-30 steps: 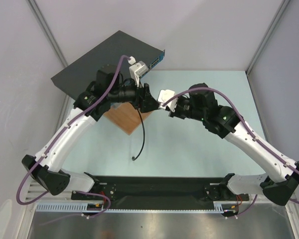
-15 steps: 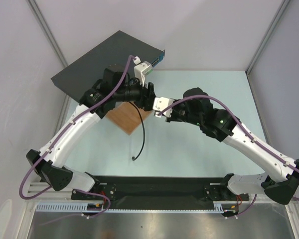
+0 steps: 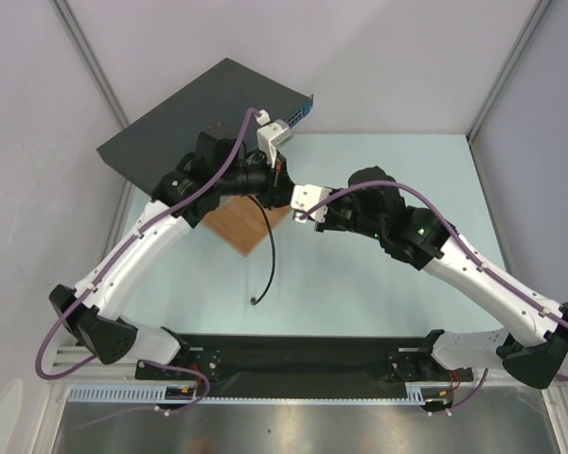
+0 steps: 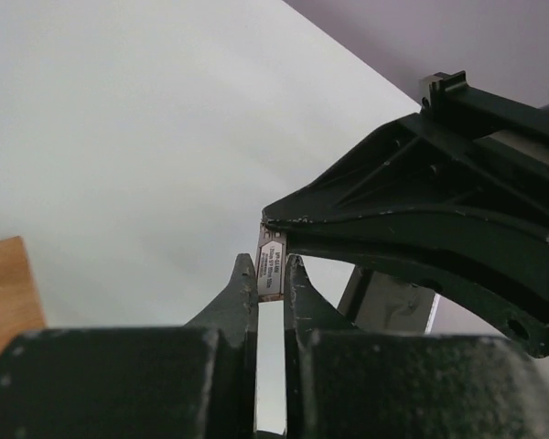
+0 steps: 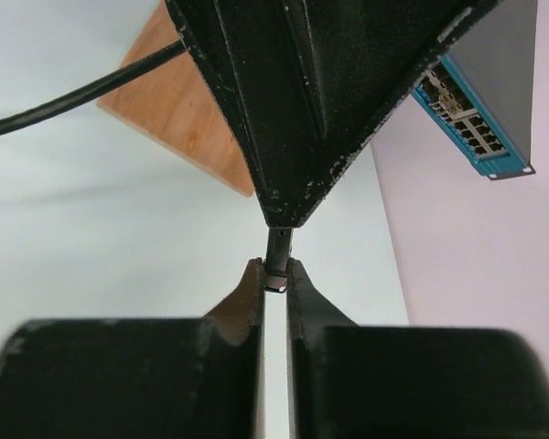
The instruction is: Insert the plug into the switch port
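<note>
currently this looks like a mid-air handover/regrasp step, not insertion yet. the left gripper (image 4: 272, 274) is clamped on the plug (image 4: 271, 259), a small pale piece w/ a printed label. the right gripper (image 5: 275, 274) pinches the plug's dark end from the opposite side, so the two meet tip to tip above the table (image 3: 388, 284). a black cable (image 3: 270, 248) runs from by the grippers down onto the table, far end lying loose. the switch (image 3: 194, 109) sits at the far left, angled, just beyond the grippers but not touching the plug. it has a dark grey top and a teal-blue front w/ a row of small ports (image 5: 457, 105). a wooden board (image 3: 248, 232) lies under the meeting point. next move, imo: one gripper lets go so the other has a clean hold, then turn the plug nose toward the teal face, line up w/ one port & push straight in. cable drag could twist it off line. can't tell the plug's latch side from these views.
</note>
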Available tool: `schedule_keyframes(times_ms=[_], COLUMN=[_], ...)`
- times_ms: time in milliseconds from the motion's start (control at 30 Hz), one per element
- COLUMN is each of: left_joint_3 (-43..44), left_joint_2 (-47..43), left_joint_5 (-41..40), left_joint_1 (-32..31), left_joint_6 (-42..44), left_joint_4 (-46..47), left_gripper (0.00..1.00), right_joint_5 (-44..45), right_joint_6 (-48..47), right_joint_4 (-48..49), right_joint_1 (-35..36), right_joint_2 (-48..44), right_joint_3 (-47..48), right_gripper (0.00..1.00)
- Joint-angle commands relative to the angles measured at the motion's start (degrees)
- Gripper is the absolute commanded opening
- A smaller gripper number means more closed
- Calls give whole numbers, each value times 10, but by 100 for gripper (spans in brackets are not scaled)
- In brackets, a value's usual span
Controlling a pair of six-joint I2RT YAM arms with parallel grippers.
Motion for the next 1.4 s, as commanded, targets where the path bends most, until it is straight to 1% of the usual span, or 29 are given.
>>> schedule_keyframes(times_ms=[0,33,100,133,167,200,233,267,300,333,367,400,467,500,567,633,733,800,833,967,1200,1233,1300,1333,1367], left_joint_3=[-22,-28,-47,-63,-74,-89,-103,-134,-147,-160,-180,-188,-198,-200,-210,-222,-259,-282,-286,-284,-286,-287,-291,-292,-293], left_joint_2=[-38,-42,-54,-68,-79,-90,-115,-127,-137,-149,-168,-177,-188,-192,-200,-211,-238,-250,-256,-257,-258,-258,-258,-259,-260], left_joint_5=[18,25,30,38,41,40,43,57,64,72,84,88,102,115,125,131,159,162,165,173,182,182,180,178,178], left_joint_1=[-1,-1,0,0,0,1,6,8,9,8,8,9,8,9,9,8,7,6,4,3,-1,-3,-3,-4,-4], left_joint_6=[14,16,25,34,44,61,70,74,94,124,137,149,185,208,225,237,257,264,264,260,240,237,229,227,224], left_joint_4=[46,52,76,84,105,118,131,159,170,179,194,199,202,203,215,234,276,300,303,309,333,338,343,349,348], left_gripper=[0,0,0,0,0,0,0,0,0,0,0,0,0,0,0,0,0,0,0,0,0,0,0,0,0], right_joint_5=[4,3,-14,-27,-43,-87,-115,-145,-214,-253,-289,-355,-400,-439,-479,-492,-496,-499,-500,-498,-491,-492,-492,-491,-489], right_joint_6=[7,11,25,31,40,64,76,91,107,133,143,150,149,141,119,112,148,174,177,180,214,220,218,215,209], right_joint_4=[25,25,15,6,-8,-14,-19,-27,-30,-34,-45,-50,-75,-85,-126,-143,-109,-77,-73,-47,8,14,22,22,19], right_joint_1=[3,0,-7,-22,-35,-52,-71,-116,-140,-162,-185,-210,-217,-212,-203,-179,-165,-166,-165,-155,-146,-146,-144,-141,-139], right_joint_2=[-20,-21,-21,-22,-24,-27,-28,-33,-34,-35,-36,-35,-35,-35,-33,-30,-37,-39,-41,-35,-16,-15,-12,-11,-10], right_joint_3=[5,5,10,12,15,17,18,19,20,26,31,34,43,45,54,58,52,51,51,50,53,55,57,57,58], right_gripper=[8,24,36,49,55,60,68,71,74,76,76,76,78,77,77,80,81,79,76,70,65,63,60,55,54])
